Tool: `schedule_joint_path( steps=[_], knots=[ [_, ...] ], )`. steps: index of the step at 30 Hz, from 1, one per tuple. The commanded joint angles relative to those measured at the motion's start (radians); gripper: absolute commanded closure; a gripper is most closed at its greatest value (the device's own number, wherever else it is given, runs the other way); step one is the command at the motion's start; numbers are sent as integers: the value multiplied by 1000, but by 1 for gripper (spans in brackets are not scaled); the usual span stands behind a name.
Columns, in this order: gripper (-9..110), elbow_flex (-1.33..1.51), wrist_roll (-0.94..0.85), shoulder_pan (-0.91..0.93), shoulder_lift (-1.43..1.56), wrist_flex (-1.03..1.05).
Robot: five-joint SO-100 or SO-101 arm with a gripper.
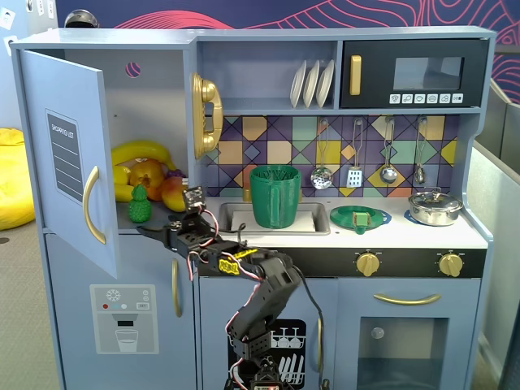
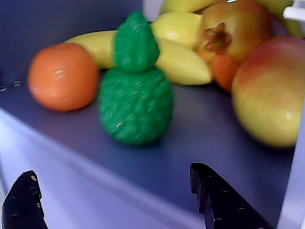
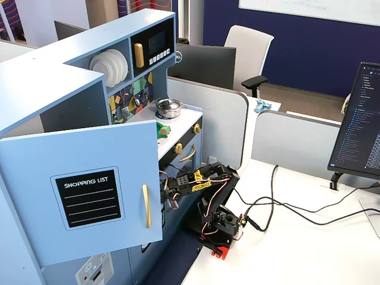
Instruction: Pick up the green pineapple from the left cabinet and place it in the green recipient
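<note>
Up close, bumpy oval green pineapple, leafy-crowned.

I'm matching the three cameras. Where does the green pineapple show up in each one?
A fixed view: green pineapple at the cabinet shelf's front edge, left of centre.
Wrist view: centre frame, upright, beyond the open jaws.
Another fixed view: not visible, hidden behind the open door.
Shared landmark: shopping-list door in both fixed views.

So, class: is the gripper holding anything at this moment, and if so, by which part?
Nothing is held. The gripper is open, short of the green pineapple on the cabinet shelf.
</note>
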Motion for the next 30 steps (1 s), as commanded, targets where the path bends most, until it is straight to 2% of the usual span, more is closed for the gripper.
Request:
schedule_joint_path(
  steps=[1,30],
  knots=[
    [67,-163,-17,40,-72,-49],
    [68,-495,-54,-20,-416,-127]
  ],
)
